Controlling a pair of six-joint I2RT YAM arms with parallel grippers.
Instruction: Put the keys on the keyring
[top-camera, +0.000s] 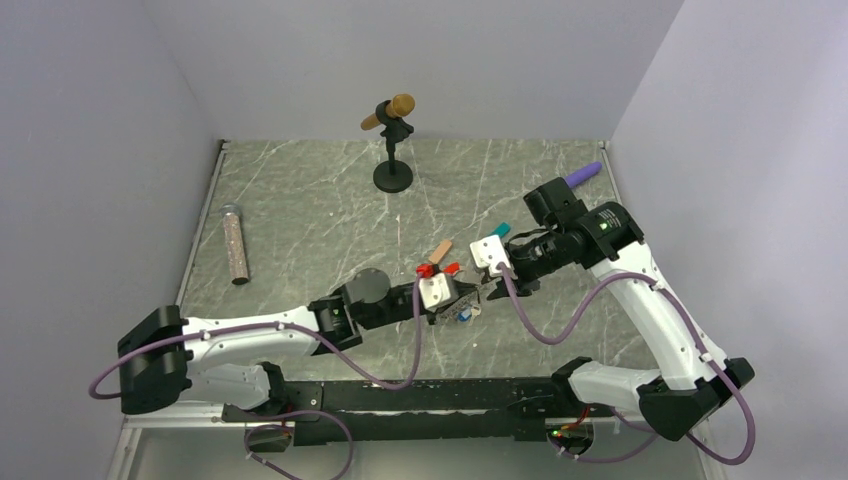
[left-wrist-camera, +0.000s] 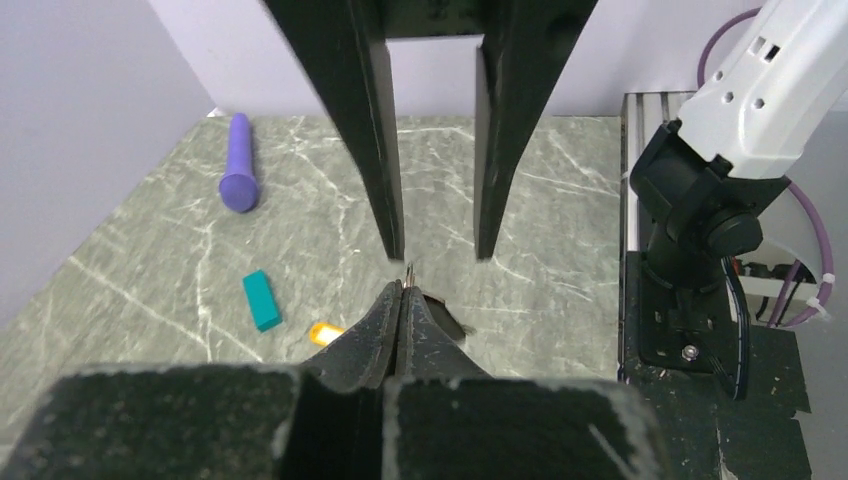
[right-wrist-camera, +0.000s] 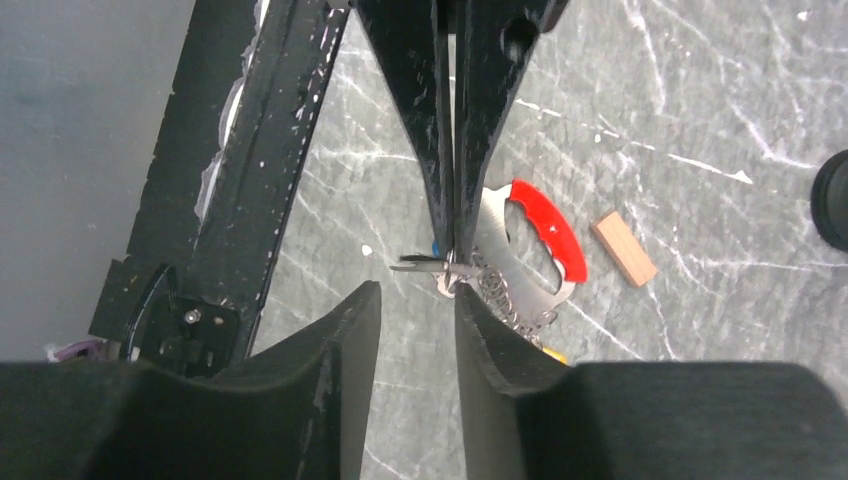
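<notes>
A curved metal blade with a red handle lies on the marble table (top-camera: 300, 200), and the keyring's silvery chain (right-wrist-camera: 500, 300) runs to a small ring. My left gripper (right-wrist-camera: 450, 258) comes in from the side, shut on that ring end. A thin silvery tip (left-wrist-camera: 409, 268) pokes out between its fingers. A key (right-wrist-camera: 415, 265) with a dark head sticks out sideways at the pinch. My right gripper (right-wrist-camera: 415, 300) stands open just in front of that spot, with nothing between its fingers. From the top view the two grippers meet beside the red handle (top-camera: 437, 268). A yellow tag (left-wrist-camera: 325, 333) lies under the bunch.
A tan block (right-wrist-camera: 623, 248) lies just past the blade and a teal block (left-wrist-camera: 261, 300) a little farther off. A purple cylinder (top-camera: 585, 173) lies at the far right, a microphone stand (top-camera: 393, 175) at the back and a tube (top-camera: 236, 243) at the left.
</notes>
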